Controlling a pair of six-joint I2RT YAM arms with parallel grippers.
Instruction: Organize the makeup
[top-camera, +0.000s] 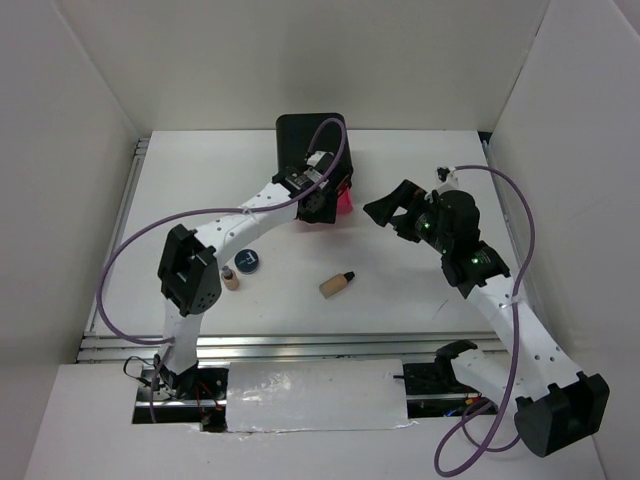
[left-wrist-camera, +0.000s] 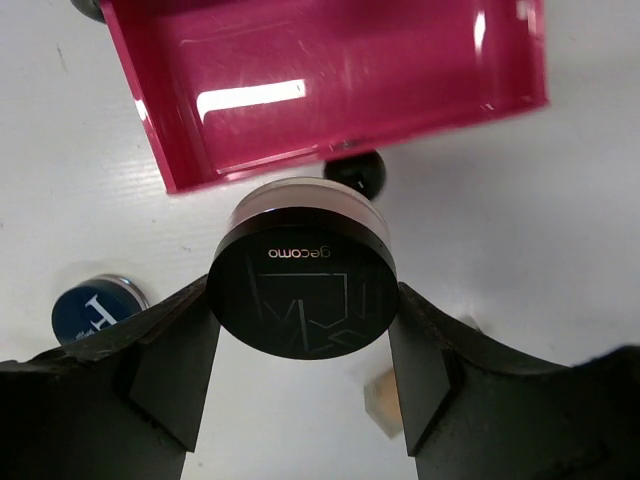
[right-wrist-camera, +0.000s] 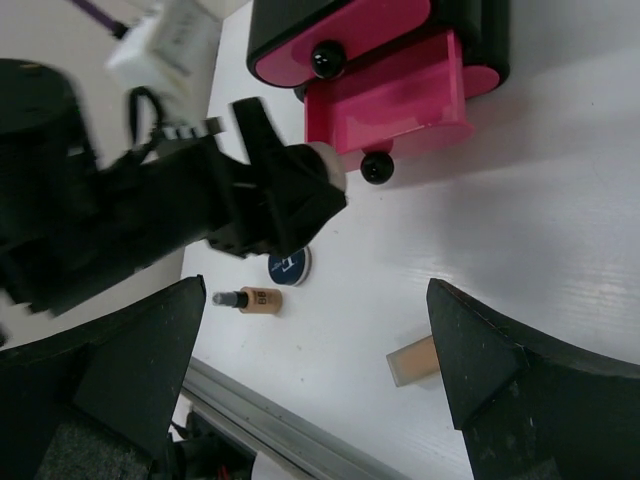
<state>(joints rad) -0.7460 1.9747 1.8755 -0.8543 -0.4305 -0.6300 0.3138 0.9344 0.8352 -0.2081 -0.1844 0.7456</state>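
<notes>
My left gripper (left-wrist-camera: 301, 305) is shut on the black round compact (left-wrist-camera: 302, 290), holding it by its sides just in front of the open pink drawer (left-wrist-camera: 330, 80). From above, that left gripper (top-camera: 325, 205) hangs at the front of the black drawer box (top-camera: 310, 135). The blue-lidded compact (top-camera: 247, 262) lies on the table, with a beige black-capped bottle (top-camera: 230, 278) beside it. A second beige bottle (top-camera: 338, 284) lies on its side mid-table. My right gripper (top-camera: 385, 212) stands open and empty to the right of the drawer, above the table.
The drawer box has a shut pink drawer (right-wrist-camera: 340, 45) with a black knob above the open one. White walls close in the table on three sides. A metal rail (top-camera: 300, 345) runs along the near edge.
</notes>
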